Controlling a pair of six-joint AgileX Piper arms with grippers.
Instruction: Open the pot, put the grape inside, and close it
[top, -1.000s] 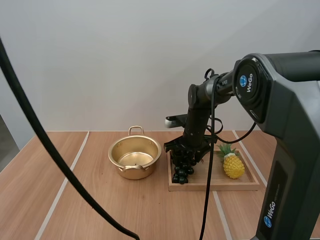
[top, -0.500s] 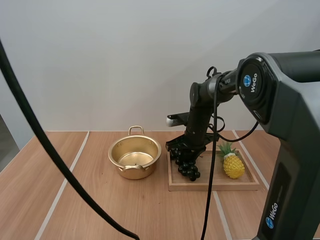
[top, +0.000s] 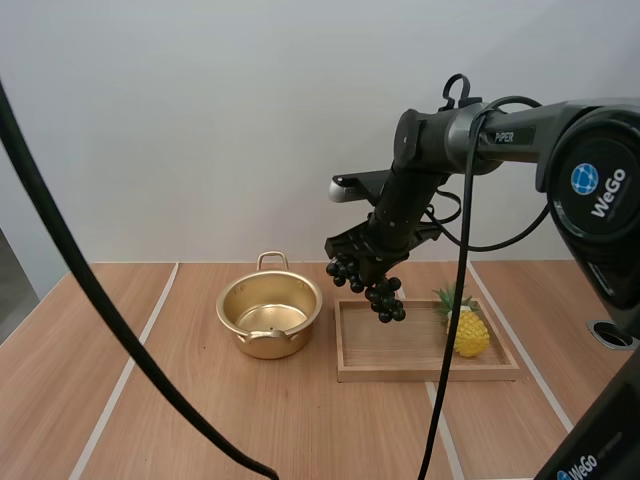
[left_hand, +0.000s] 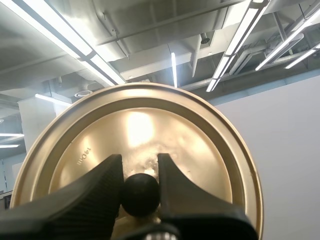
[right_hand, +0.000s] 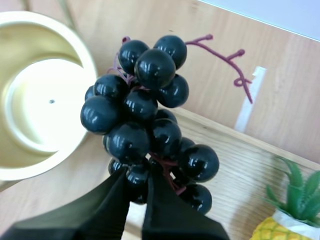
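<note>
"What is on the left?"

"The left gripper (left_hand: 141, 171) pinches the black knob (left_hand: 141, 195) of a gold lid (left_hand: 150, 125). The pot (top: 269, 315) stands open on the table (top: 300, 420)."

"And the grapes?"

"To the pot's right, the bunch of grapes (top: 370, 285) hangs clamped in the right gripper (right_hand: 136, 184), above the wooden tray (top: 430, 372). A toy pineapple (top: 467, 331) lies in the tray."

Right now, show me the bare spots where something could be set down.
Widest: the bare table left of and in front of the pot. The tray is free between its left edge and the pineapple. Crowded: above the tray's pot-side edge, where the right pincer holds the grapes in the air.
</note>
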